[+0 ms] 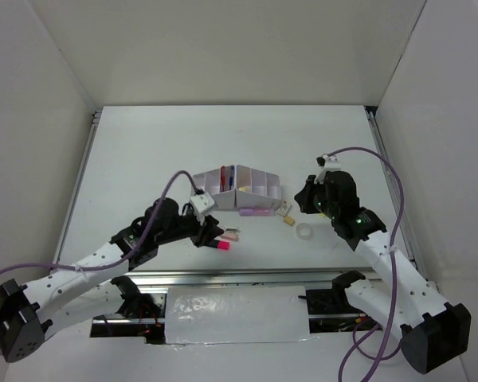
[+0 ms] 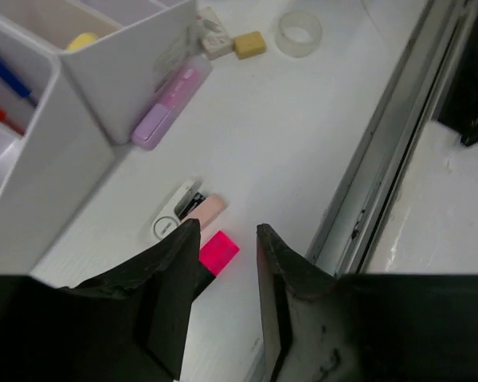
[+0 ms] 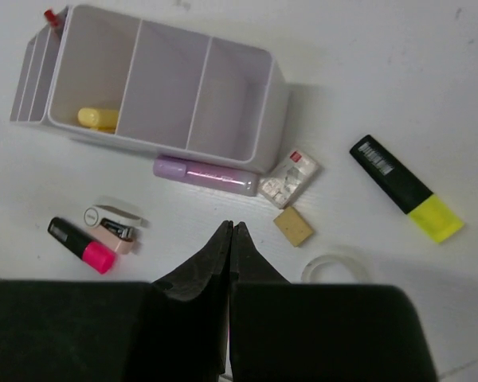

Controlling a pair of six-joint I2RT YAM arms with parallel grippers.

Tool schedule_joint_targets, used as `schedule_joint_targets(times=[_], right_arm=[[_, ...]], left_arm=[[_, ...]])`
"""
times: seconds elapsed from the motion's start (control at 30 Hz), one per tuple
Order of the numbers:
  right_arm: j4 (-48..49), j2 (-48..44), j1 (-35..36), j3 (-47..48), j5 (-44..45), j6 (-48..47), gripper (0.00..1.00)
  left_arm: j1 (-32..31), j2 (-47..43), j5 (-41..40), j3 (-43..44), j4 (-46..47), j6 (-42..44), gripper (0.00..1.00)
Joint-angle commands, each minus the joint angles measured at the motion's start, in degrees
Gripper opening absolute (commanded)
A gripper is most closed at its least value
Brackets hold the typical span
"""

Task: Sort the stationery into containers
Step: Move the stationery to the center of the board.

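The white containers stand at the table's middle, with a yellow item in one compartment and a blue pen in another. A purple marker lies along their front wall. Beside it are a white eraser pack, a tan eraser and a clear tape ring. Further right lies a black-yellow highlighter. My left gripper hangs open over the black-pink highlighter, whose black body is hidden by one finger. My right gripper is shut and empty above the table, to the right of the purple marker.
A small pink-and-white item lies next to the pink highlighter. The metal rail of the table's near edge runs close to my left gripper. White walls enclose the table on three sides.
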Motion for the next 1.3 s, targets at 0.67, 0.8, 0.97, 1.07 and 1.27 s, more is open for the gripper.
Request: schedule_joint_targets(times=[0.67,0.8,0.97,1.07,1.27], right_arm=[[-2.9,-3.3,-12.8,4.8,-1.8,-2.3,0.0],[-3.1,-3.3,-13.2,5.3,-1.5,-2.2,0.0],[-3.2,-2.5,-13.5,6.0,-1.5,-1.8,0.0],[-3.5,-1.9,-13.6,6.9,-1.3,-2.0,0.0],[-4.0,-1.2,-13.7,8.0,-0.3,-2.9,0.0]], left_arm=[[-11.9,22.1,-2.3,8.7,11.9,22.8,0.85],[-10.4,27.1,2.3,11.8,12.1,23.0,0.92],[-10.1,33.8,-5.5,14.1,17.2,18.8,0.96],[-10.0,33.9,-11.1,12.9,21.7,12.1,0.96],[-15.9,33.1,-28.2,10.9,22.5,-2.2,0.98]])
